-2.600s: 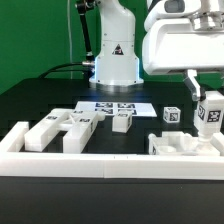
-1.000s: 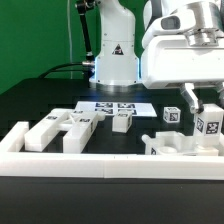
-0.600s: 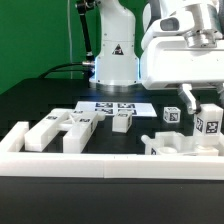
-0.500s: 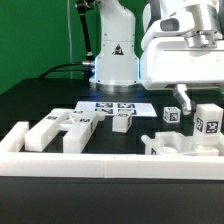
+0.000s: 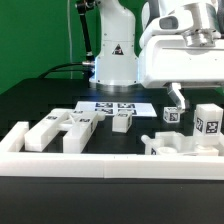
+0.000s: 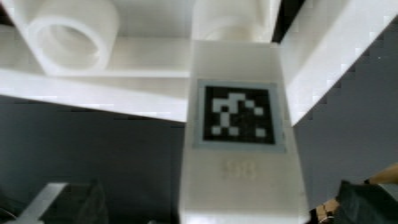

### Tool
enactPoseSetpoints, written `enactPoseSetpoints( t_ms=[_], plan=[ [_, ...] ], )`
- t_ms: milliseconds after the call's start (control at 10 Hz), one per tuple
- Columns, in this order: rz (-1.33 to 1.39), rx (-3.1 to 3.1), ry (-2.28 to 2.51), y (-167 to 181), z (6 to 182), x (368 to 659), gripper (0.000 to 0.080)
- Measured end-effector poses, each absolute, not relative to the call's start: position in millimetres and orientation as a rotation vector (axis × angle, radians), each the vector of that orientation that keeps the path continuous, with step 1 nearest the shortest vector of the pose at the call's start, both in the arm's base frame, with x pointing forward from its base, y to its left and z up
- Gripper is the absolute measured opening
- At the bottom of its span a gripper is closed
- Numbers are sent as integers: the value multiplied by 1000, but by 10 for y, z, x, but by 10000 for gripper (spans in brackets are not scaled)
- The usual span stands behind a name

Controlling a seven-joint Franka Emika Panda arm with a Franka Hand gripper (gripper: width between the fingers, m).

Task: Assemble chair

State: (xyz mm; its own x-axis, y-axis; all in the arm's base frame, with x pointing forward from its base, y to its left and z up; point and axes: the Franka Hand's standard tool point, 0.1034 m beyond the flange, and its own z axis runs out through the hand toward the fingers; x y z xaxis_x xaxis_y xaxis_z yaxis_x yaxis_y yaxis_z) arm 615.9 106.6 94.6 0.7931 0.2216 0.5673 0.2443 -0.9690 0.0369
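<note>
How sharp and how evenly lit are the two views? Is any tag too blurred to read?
Exterior view: even light, no glare; the white chair parts blend together, tags small but distinct. Wrist view: the upright part fills the frame, its tag soft yet legible.

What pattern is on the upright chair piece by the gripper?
Black-and-white square tag on white; wrist view.

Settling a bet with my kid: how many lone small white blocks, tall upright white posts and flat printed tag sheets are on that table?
Lone small white blocks: 2
Tall upright post: 1
Marker board: 1
Total: 4
</note>
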Motion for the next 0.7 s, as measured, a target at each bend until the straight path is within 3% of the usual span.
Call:
enactPoseSetpoints(
  t_ms=[200,500,700],
  plan=[
    [-910,-2942,-390,1074,1020,6175,649],
    [-827,-2964,-398,1086,947,6147,649],
    [-576,-3015,-415,1131,877,6164,649]
  ],
)
